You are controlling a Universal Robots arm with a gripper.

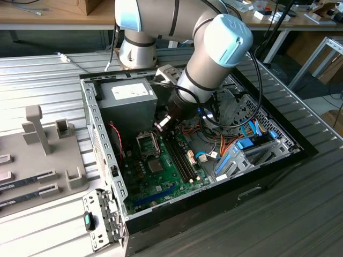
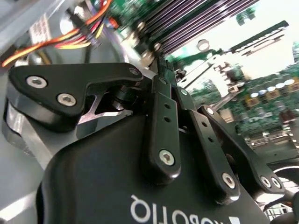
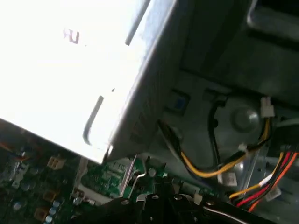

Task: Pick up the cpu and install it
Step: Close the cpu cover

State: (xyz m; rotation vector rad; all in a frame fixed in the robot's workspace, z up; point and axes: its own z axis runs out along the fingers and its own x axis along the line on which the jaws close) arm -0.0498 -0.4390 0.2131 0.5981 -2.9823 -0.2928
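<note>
Over open computer case [image 1: 95, 128] on ribbed metal table [image 1: 37, 75], gripper [image 1: 163, 122], hold cannot be told, wooden benches [image 1: 32, 20] behind

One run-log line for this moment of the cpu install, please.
arm: inside open case | gripper: above motherboard, beside power supply, near socket frame | holding: cannot tell

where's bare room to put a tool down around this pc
Bare ribbed table lies to the exterior view's right of the computer case, and beyond the grey tray near the white cable. Inside the case it is crowded: power supply, arm, wiring.
</note>
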